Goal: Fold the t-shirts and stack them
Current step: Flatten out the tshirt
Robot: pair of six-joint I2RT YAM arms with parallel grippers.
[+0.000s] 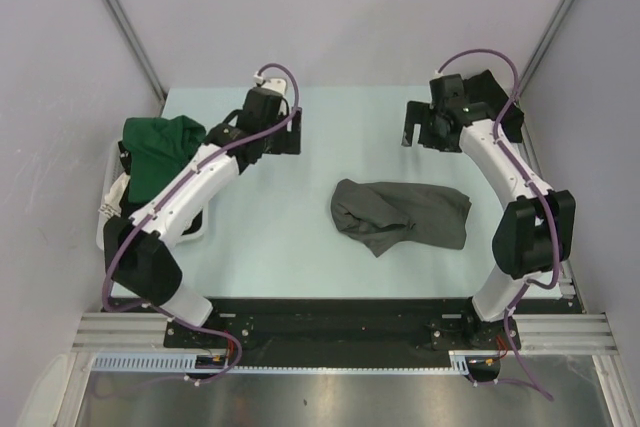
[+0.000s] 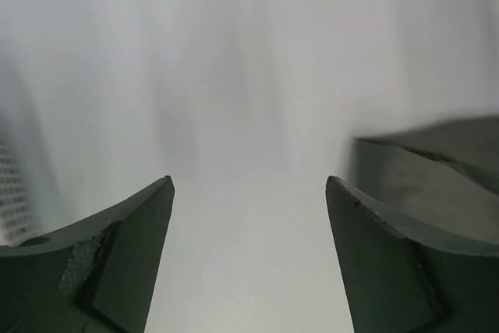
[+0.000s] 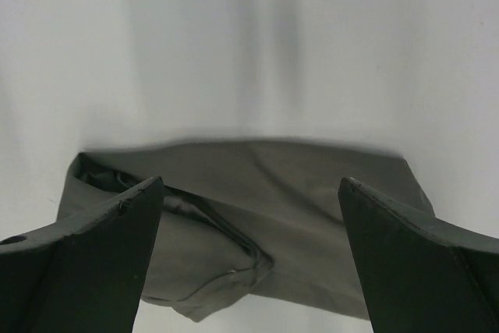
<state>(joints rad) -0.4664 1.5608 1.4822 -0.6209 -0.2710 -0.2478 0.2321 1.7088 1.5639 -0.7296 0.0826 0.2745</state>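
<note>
Lying in white basket (image 1: 108, 209): green t-shirt (image 1: 158, 147) | grey t-shirt (image 1: 400, 215): crumpled on table (image 1: 270, 222)

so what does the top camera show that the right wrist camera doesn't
Only the top view: both arms, the left claw, and a green shirt heaped on the white basket at the left. Only the right wrist view: the right claw up close, wide open with nothing in it, and the folds of the grey shirt below it. Both: that grey shirt lying crumpled on the pale table, not held.
</note>
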